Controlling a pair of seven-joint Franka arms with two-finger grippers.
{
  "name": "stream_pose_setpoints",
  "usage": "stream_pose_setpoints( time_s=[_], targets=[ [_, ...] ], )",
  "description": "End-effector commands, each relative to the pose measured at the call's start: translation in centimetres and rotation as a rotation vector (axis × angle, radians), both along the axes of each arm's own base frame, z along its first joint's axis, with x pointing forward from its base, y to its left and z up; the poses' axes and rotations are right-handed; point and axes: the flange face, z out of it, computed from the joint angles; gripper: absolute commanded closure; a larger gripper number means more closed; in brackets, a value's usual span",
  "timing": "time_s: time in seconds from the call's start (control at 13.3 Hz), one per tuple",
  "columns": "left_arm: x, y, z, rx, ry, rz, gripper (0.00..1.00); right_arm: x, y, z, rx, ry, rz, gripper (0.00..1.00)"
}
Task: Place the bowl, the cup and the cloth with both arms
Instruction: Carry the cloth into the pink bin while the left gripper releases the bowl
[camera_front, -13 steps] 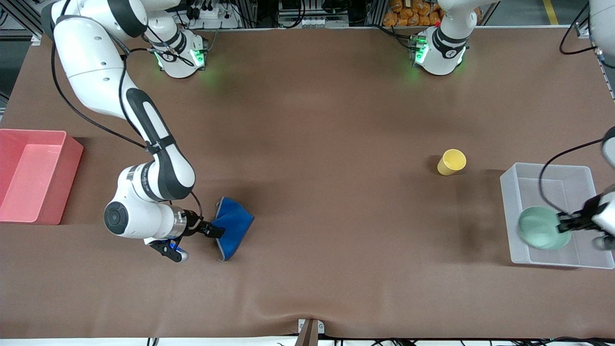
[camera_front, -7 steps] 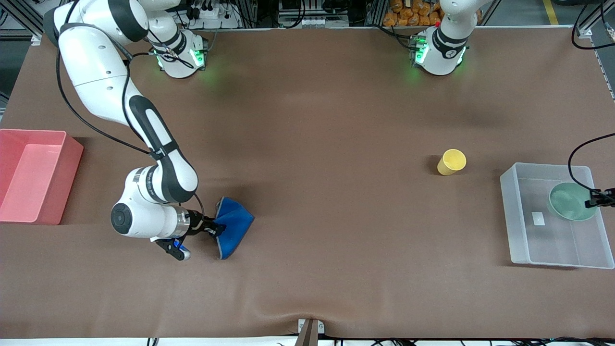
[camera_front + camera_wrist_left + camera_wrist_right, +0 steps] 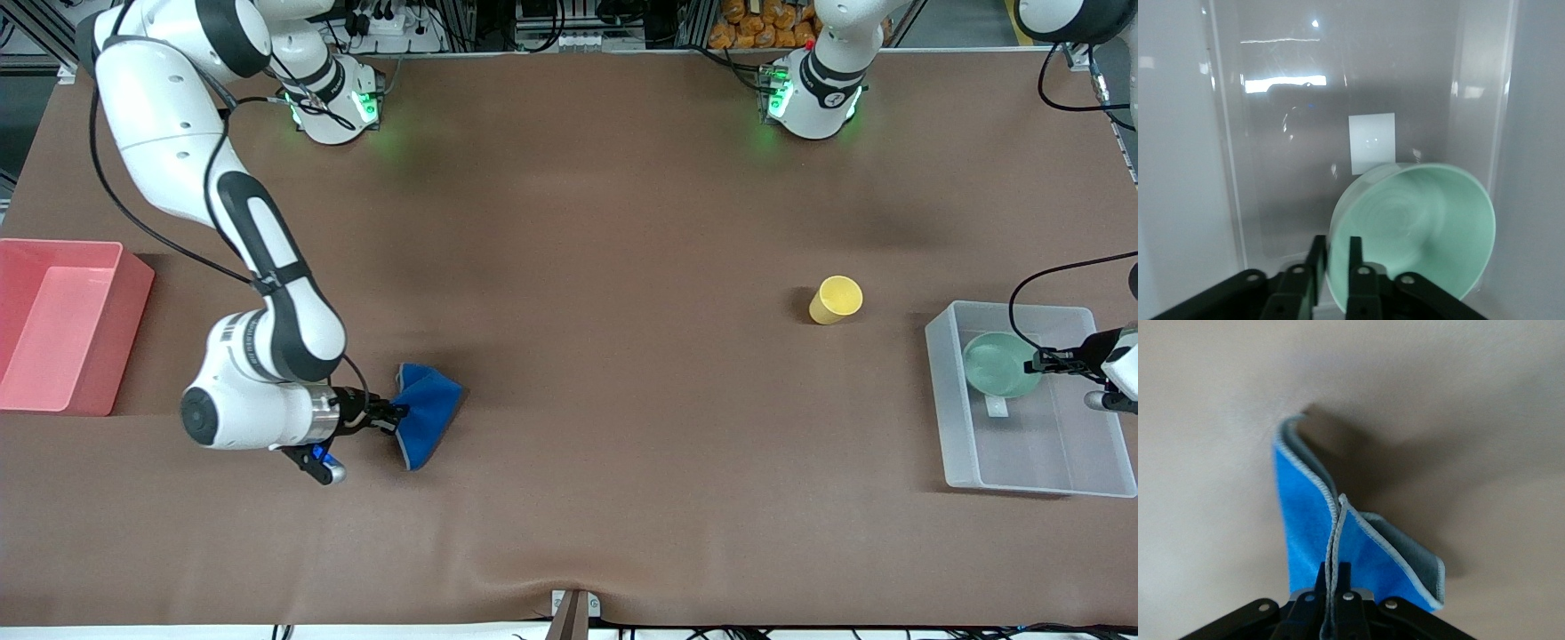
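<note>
The right gripper (image 3: 391, 414) is low over the brown table (image 3: 587, 222), near the right arm's end. Its two fingers are pinched tight on the edge of the blue cloth (image 3: 425, 413). The cloth is folded up where it is pinched, and the rest of it lies on the table. A pink bin (image 3: 133, 276) sits at that same end of the table, well apart from the cloth. The left gripper (image 3: 1049, 364) is over the clear bin (image 3: 942, 356) at the left arm's end. Its fingers are opening at the rim of the green bowl (image 3: 997, 363), which is tilted inside the bin. The yellow cup (image 3: 836, 300) stands on the table near the clear bin.
</note>
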Motion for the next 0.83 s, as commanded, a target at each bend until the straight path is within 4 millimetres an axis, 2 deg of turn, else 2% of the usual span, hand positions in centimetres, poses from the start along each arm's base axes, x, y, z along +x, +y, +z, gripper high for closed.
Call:
stream_pose_setpoints(
  time_s=[0.0,0.15,0.23,0.3,0.45,0.53,0.75],
  targets=[
    [-0.1,0.1,6.4,-0.005,-0.058,0.009,0.00,1.5,-4.1,5.7,0.048,0.019,0.023,1.00],
    [0.8,-2.1,11.9,0.018,-0.118,-0.017,0.00,1.1,-8.1,7.5,0.057,0.033,0.129,1.00],
    [1.2,-3.3,14.1,0.022,-0.137,-0.026,0.00,0.8,-11.0,8.5,0.045,0.020,0.192,1.00],
    [1.3,-5.3,16.3,0.008,-0.128,-0.010,0.00,0.2,-14.0,8.7,0.033,0.016,0.278,1.00],
    [1.0,-10.2,20.0,-0.018,-0.082,0.070,0.00,-1.1,-20.4,10.8,0.033,-0.012,0.406,1.00],
    [1.0,-13.1,21.1,-0.027,-0.058,0.112,0.00,-1.7,-23.1,11.8,0.019,-0.025,0.469,1.00],
    [-1.3,-20.4,19.6,-0.013,0.023,0.137,0.00,-3.8,-29.5,17.4,-0.097,-0.072,0.642,1.00]
  ],
)
